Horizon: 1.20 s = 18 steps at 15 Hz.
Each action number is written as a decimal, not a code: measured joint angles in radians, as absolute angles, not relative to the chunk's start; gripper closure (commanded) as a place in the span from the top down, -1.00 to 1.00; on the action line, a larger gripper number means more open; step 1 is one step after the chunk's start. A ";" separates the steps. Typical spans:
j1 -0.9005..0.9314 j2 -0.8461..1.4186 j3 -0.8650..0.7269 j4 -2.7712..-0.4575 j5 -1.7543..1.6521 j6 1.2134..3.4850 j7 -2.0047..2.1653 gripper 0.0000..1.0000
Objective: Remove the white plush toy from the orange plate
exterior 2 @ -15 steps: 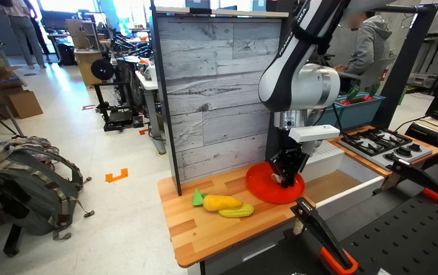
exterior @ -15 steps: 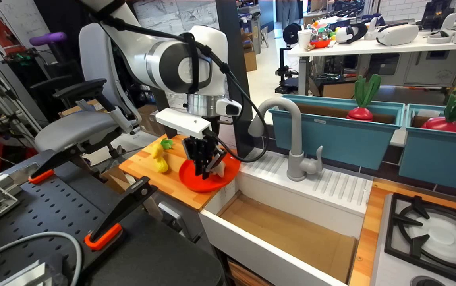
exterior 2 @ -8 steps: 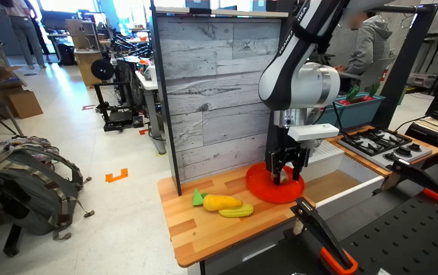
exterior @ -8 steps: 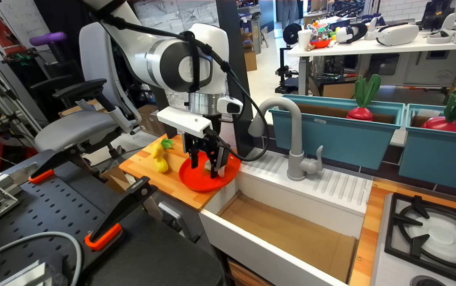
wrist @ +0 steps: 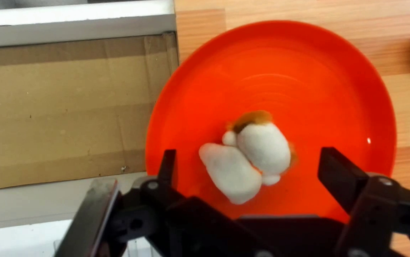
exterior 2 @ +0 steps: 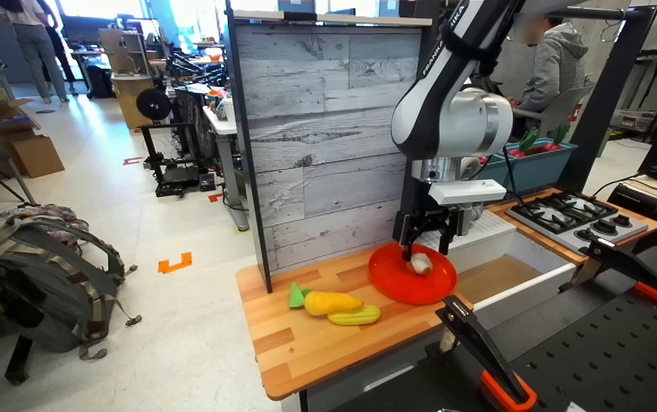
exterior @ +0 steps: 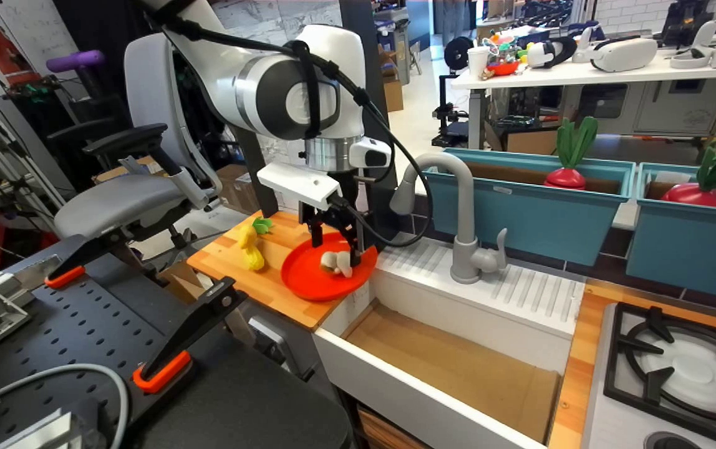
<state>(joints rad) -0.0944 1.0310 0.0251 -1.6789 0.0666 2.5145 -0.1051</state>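
Note:
The white plush toy (wrist: 264,148), whitish lobes with a brownish tuft, lies on the orange plate (wrist: 298,78) in the wrist view. Both exterior views show the toy (exterior: 336,262) (exterior 2: 420,265) resting toward the sink side of the plate (exterior: 308,277) (exterior 2: 394,286). Directly over it hovers my gripper (wrist: 249,153), its black fingers spread wide on either side. Red plate shows between each fingertip and the toy in the wrist view, so nothing is gripped. In an exterior view the gripper (exterior 2: 425,253) stands upright, tips slightly above the toy.
The plate sits on a wooden board (exterior 2: 300,355) with a yellow fruit-like item (exterior 2: 328,303) and a corn cob (exterior 2: 357,316). Beside the board is a sink (exterior: 458,368) with a grey faucet (exterior: 464,199). A wood-grain panel (exterior 2: 334,143) rises behind.
The fingers, close together down at the toy a second ago, have spread apart. My gripper has risen a little, leaving the toy on the plate and in clearer view.

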 measured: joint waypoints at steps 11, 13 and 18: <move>-0.089 1.040 0.018 -1.663 0.064 2.514 -0.092 -0.76; -0.086 1.042 0.015 -1.658 0.063 2.514 -0.092 -1.00; -0.083 1.044 0.011 -1.656 0.062 2.514 -0.092 -1.00</move>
<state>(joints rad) -0.0832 1.0436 0.0110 -1.6562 0.0620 2.5145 -0.0919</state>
